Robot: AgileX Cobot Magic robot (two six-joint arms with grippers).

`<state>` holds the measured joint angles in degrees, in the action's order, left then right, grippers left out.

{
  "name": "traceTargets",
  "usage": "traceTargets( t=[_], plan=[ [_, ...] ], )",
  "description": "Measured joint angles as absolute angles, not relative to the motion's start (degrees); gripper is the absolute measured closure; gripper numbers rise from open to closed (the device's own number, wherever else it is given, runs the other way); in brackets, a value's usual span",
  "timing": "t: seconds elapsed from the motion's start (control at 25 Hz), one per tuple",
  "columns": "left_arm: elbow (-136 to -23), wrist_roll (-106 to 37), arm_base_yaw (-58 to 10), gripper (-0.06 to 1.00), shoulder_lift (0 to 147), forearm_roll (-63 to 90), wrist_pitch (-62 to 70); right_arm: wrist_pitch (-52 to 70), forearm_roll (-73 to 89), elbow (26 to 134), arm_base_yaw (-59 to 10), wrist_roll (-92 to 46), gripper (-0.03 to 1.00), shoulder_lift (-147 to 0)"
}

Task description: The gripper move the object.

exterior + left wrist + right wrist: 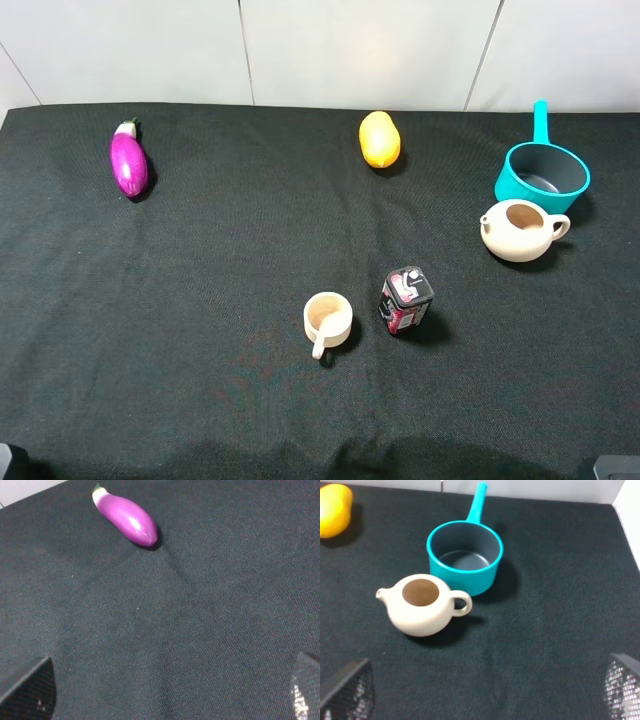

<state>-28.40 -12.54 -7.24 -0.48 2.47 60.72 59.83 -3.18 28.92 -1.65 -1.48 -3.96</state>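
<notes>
The teal saucepan [541, 172] stands upright at the far right of the black table, its long handle pointing toward the back wall. It also shows in the right wrist view [465, 556], empty, with a dark grey inside. My right gripper [485, 692] is open, well short of the pan, with the beige teapot between them. My left gripper [167, 695] is open and empty over bare cloth at the left. In the exterior high view only dark bits of the arms show at the bottom corners.
A beige teapot [522, 230] sits right next to the pan's near side, also in the right wrist view [422, 604]. A purple eggplant [128, 162] lies far left, an orange fruit [379, 139] at the back middle, a beige cup [326, 319] and a small carton [405, 300] near the centre.
</notes>
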Motion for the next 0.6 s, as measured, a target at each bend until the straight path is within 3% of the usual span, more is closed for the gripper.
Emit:
traceTargets(
  t=[0.6],
  plan=[
    [-28.4, -12.5, -7.2, -0.05, -0.5, 2.5, 60.7, 58.6, -3.5, 28.5, -1.7, -1.5, 0.27, -4.0]
  ],
)
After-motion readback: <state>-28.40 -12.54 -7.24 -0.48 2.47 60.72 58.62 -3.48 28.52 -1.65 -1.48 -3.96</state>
